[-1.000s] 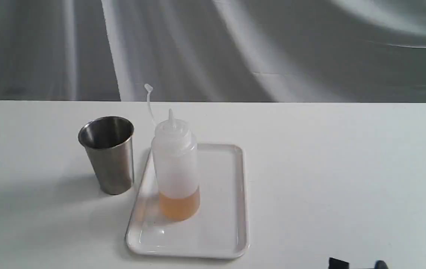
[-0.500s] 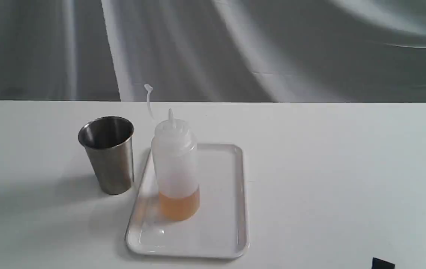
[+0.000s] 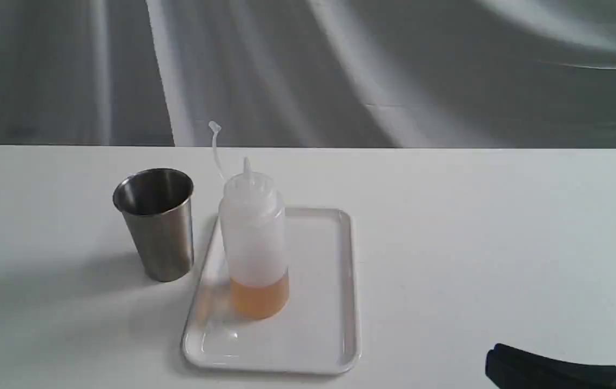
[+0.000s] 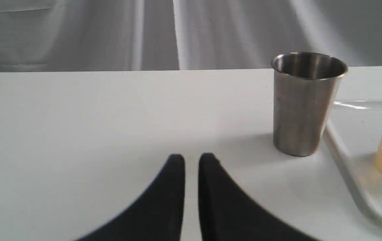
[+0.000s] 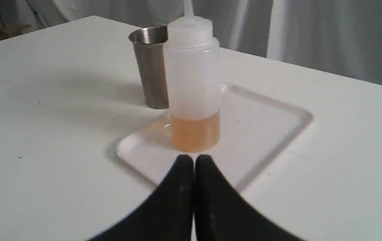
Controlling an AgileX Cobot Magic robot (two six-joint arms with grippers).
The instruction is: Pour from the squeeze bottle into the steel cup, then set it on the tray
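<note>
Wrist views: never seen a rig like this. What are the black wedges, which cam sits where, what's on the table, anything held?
It is a robot with two arms, each ending in a two-finger gripper. One picture comes from a camera off the arms, looking across the white table. The other two come from cameras on the wrists, so the black wedges are each arm's own fingers: the left gripper, closed to a thin slit, and the right gripper, closed. Neither holds anything. On the table stand a steel cup and, beside it, a white tray. The squeeze bottle stands upright on the tray, cap off its nozzle, amber liquid in its bottom part.
</note>
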